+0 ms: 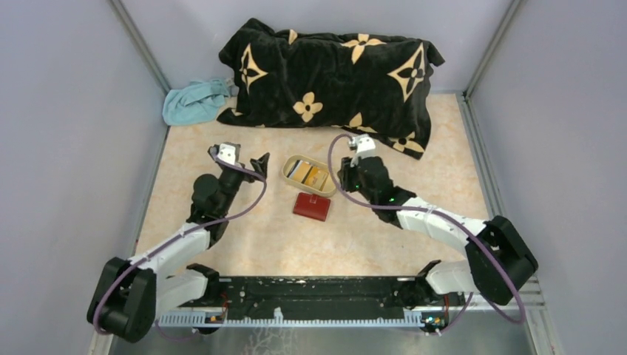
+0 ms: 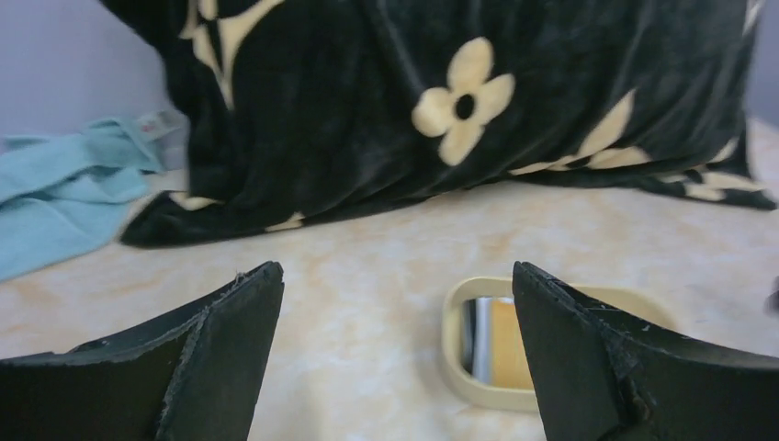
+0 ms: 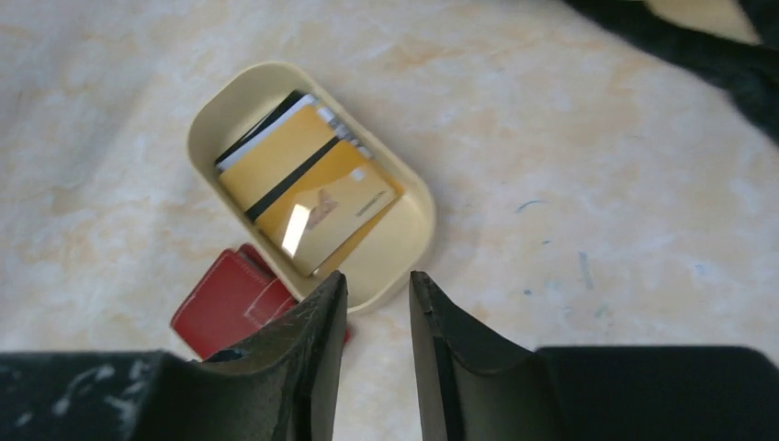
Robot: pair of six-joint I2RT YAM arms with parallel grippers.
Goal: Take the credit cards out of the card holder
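Observation:
Several credit cards [image 1: 308,174], the top ones orange-yellow [image 3: 308,188], lie stacked in a beige oval tray [image 1: 290,164]. The dark red card holder [image 1: 312,206] lies folded shut on the table just in front of the tray, its tab showing [image 3: 225,303]. My right gripper [image 1: 343,180] hovers at the tray's right end, its jaws a little apart and empty [image 3: 377,280]. My left gripper [image 1: 255,168] is wide open and empty left of the tray [image 2: 397,276]. The tray [image 2: 457,367] and a card edge [image 2: 503,340] show by its right finger.
A black pillow with beige flowers [image 1: 333,74] lies across the back of the table. A teal cloth [image 1: 194,102] sits at the back left corner. Grey walls close in the left, right and back sides.

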